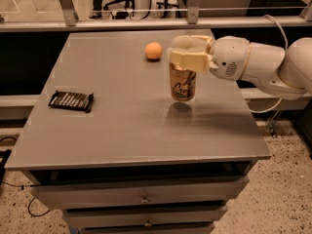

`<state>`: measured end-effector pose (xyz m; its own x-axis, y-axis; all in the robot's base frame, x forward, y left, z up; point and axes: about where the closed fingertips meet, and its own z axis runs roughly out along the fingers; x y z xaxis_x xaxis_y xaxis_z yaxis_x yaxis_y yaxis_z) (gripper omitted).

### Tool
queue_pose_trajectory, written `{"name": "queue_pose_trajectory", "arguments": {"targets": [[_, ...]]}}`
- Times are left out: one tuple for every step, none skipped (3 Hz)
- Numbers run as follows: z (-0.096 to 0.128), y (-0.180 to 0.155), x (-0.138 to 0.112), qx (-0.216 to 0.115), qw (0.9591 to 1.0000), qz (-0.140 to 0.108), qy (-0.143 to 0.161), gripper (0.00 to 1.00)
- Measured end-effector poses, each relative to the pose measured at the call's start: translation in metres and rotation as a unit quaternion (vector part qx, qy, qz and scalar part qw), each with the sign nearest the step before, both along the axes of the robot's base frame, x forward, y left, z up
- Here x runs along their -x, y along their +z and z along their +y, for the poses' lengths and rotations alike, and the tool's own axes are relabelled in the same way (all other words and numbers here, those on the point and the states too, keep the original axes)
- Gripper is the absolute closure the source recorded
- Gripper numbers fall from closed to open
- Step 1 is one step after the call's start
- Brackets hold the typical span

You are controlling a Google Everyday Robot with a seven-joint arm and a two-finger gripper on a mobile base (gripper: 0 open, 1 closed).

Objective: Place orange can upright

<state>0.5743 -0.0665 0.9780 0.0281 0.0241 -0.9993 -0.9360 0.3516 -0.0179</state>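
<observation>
The orange can (183,86) stands upright, orange-gold with dark cursive lettering, right of the middle of the grey table (122,126). Its base is at the table surface or just above it, with its reflection directly below. My gripper (187,52) comes in from the right on the white arm (258,65). Its cream fingers (183,58) are closed around the can's top, which hides the upper rim.
A small orange ball (153,50) lies on the table behind and left of the can. A dark flat snack packet (71,101) lies near the left edge. The table's right edge is close to the can. Drawers sit below the front edge.
</observation>
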Motion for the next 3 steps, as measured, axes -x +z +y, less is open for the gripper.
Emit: {"name": "queue_pose_trajectory", "arguments": {"targets": [[-0.0025,-0.0093,0.0008,-0.009,0.9999,0.008,0.005,0.75],[-0.0071,-0.0145,0.0021,-0.017,0.9998,0.011,0.007,0.53],[-0.0104,-0.0188,0.0027,-0.022,0.9996,0.014,0.008,0.22]]}}
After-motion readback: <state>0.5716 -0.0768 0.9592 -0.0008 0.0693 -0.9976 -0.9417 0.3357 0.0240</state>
